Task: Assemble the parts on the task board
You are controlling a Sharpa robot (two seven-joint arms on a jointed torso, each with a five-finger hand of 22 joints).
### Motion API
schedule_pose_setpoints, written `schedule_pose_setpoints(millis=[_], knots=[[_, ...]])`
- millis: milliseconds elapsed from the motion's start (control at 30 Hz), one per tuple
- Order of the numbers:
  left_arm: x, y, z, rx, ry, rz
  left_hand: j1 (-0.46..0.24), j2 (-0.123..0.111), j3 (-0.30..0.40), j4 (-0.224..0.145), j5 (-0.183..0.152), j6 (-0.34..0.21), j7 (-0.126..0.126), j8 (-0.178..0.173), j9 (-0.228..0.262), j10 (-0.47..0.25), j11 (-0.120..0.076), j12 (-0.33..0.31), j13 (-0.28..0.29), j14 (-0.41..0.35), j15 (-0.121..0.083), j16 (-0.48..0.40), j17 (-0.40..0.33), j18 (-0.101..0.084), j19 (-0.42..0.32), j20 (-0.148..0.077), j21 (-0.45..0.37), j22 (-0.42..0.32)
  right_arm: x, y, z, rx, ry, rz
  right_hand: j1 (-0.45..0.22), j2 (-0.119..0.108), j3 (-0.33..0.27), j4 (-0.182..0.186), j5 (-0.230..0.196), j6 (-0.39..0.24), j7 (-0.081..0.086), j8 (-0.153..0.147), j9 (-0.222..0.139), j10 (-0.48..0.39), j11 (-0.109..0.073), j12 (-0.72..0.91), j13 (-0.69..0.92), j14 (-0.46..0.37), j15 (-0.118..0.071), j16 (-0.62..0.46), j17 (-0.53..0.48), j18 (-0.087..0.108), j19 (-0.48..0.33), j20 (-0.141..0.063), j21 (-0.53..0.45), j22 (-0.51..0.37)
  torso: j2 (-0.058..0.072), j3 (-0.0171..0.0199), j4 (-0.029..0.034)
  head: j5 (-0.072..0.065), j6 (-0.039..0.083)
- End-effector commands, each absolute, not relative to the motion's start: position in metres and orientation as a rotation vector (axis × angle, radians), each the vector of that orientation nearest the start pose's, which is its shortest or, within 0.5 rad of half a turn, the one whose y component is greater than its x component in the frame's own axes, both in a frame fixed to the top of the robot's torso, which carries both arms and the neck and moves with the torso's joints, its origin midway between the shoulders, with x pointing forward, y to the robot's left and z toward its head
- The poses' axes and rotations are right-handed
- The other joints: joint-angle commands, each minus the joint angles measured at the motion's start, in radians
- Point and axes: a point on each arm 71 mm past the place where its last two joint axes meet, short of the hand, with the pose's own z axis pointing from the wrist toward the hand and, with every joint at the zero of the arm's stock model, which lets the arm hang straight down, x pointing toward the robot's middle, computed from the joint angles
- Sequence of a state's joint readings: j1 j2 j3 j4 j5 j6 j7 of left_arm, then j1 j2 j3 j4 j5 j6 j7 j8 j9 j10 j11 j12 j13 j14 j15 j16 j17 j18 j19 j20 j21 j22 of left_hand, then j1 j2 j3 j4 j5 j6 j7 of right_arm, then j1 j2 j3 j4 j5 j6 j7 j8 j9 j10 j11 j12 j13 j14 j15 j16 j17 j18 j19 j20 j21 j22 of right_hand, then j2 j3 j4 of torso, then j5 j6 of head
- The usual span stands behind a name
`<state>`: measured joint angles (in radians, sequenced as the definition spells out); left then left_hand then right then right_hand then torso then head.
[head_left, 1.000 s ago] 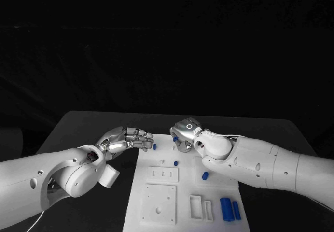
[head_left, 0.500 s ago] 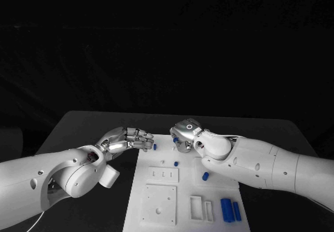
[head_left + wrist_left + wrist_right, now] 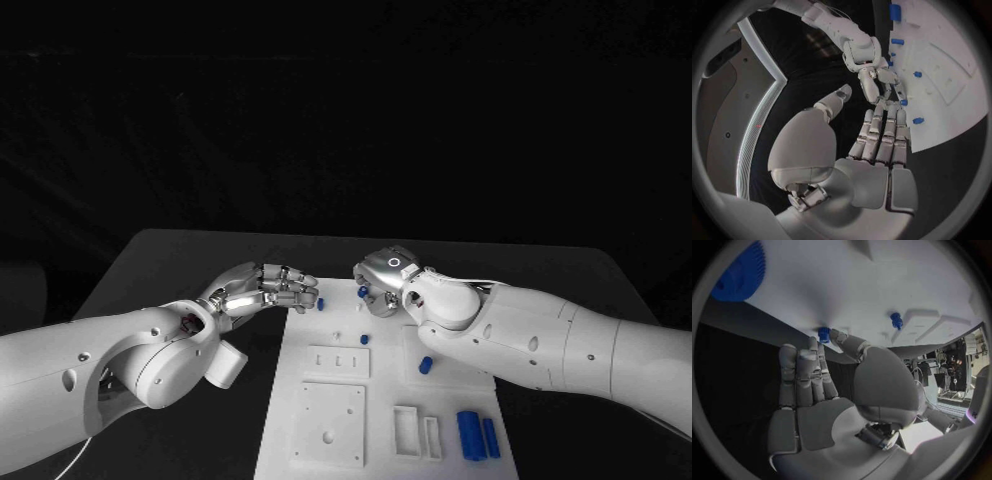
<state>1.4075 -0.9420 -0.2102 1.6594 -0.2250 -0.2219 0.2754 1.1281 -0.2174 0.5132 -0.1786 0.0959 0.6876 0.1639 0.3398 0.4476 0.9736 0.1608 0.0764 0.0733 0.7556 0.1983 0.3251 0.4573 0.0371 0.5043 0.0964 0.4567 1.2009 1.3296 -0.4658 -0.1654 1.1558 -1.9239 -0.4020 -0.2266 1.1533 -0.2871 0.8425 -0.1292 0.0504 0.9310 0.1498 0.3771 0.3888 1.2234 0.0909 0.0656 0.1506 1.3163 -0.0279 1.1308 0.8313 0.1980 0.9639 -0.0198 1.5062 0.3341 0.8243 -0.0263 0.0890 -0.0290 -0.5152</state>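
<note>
At the far edge of the task board (image 3: 382, 400), right hand (image 3: 387, 280) fingers (image 3: 820, 362) touch a small blue part (image 3: 824, 334); grasp cannot be told. Left hand (image 3: 264, 288), fingers curled, empty, hovers beside.

Head cam looks down from above at the black bench (image 3: 173, 255) w/ the flat white plastic task board (image 3: 378, 400) centred low in your view. Left wrist cam sits close behind the left silver robot hand (image 3: 879, 135), facing the board's edge (image 3: 942, 100). Right wrist cam sits behind the right silver robot hand (image 3: 817, 380), v. near the board (image 3: 854, 285). All three share the board's far end.
</note>
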Motion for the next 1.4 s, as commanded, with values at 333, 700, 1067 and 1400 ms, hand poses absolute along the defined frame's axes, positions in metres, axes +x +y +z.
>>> schedule_pose_setpoints(millis=[333, 700, 1067, 1400], knots=[[0.470, 0.211, -0.137, -0.751, 1.648, -1.489, 0.003, 0.008, 0.001, -0.008, 0.004, 0.002, 0.005, 0.001, 0.000, 0.005, 0.002, -0.006, -0.001, 0.004, -0.003, 0.004, -0.001, 0.016, 0.007, 0.001, -0.004, -0.002, 0.537, -0.118, -0.146, -0.513, 1.295, 0.400, -0.008, -0.011, -0.028, -0.003, -0.002, -0.019, 0.005, -0.009, -0.002, -0.024, 0.006, 0.000, -0.007, -0.003, 0.011, 0.005, -0.005, 0.064, -0.009, 0.001, -0.005, 0.000, 0.001, 0.0011, -0.0010, 0.001, 0.007], [0.474, 0.220, -0.136, -0.759, 1.606, -1.466, 0.006, 0.013, 0.002, -0.010, 0.006, 0.008, 0.009, 0.003, 0.000, 0.014, 0.001, -0.003, 0.000, 0.011, -0.005, 0.008, -0.001, 0.016, 0.011, -0.001, -0.004, -0.002, 0.532, -0.164, -0.106, -0.409, 1.281, 0.441, -0.014, -0.012, -0.054, -0.011, -0.001, -0.022, 0.005, -0.008, 0.000, 0.003, -0.003, 0.013, 0.000, 0.001, 0.003, 0.014, -0.007, 0.064, -0.007, -0.001, 0.001, 0.005, -0.001, 0.0047, -0.0094, -0.006, 0.019], [0.474, 0.222, -0.136, -0.758, 1.607, -1.468, 0.006, 0.021, -0.002, -0.018, 0.007, 0.017, 0.008, 0.006, 0.001, 0.030, 0.001, 0.001, 0.001, 0.018, -0.008, 0.012, -0.001, 0.015, 0.016, -0.004, -0.005, -0.003, 0.539, -0.203, -0.111, -0.363, 1.383, 0.411, -0.045, -0.014, -0.119, -0.031, 0.003, -0.044, 0.014, -0.017, -0.004, 0.060, -0.024, 0.035, 0.021, -0.002, -0.018, 0.022, -0.010, 0.064, -0.011, -0.002, 0.003, 0.011, -0.005, 0.0137, -0.0243, -0.008, 0.021], [0.476, 0.219, -0.137, -0.756, 1.611, -1.472, 0.005, 0.023, -0.004, -0.020, 0.007, 0.018, 0.008, 0.006, 0.000, 0.032, 0.000, 0.001, 0.001, 0.019, -0.009, 0.012, -0.001, 0.015, 0.018, -0.005, -0.006, -0.003, 0.548, -0.215, -0.126, -0.354, 1.460, 0.374, -0.069, -0.002, -0.195, -0.048, 0.009, -0.058, -0.026, -0.026, -0.002, 0.167, -0.076, 0.322, 0.388, -0.007, -0.071, 0.049, 0.008, 0.064, 0.011, -0.023, 0.004, 0.017, -0.004, 0.0113, -0.0216, -0.020, 0.016]])
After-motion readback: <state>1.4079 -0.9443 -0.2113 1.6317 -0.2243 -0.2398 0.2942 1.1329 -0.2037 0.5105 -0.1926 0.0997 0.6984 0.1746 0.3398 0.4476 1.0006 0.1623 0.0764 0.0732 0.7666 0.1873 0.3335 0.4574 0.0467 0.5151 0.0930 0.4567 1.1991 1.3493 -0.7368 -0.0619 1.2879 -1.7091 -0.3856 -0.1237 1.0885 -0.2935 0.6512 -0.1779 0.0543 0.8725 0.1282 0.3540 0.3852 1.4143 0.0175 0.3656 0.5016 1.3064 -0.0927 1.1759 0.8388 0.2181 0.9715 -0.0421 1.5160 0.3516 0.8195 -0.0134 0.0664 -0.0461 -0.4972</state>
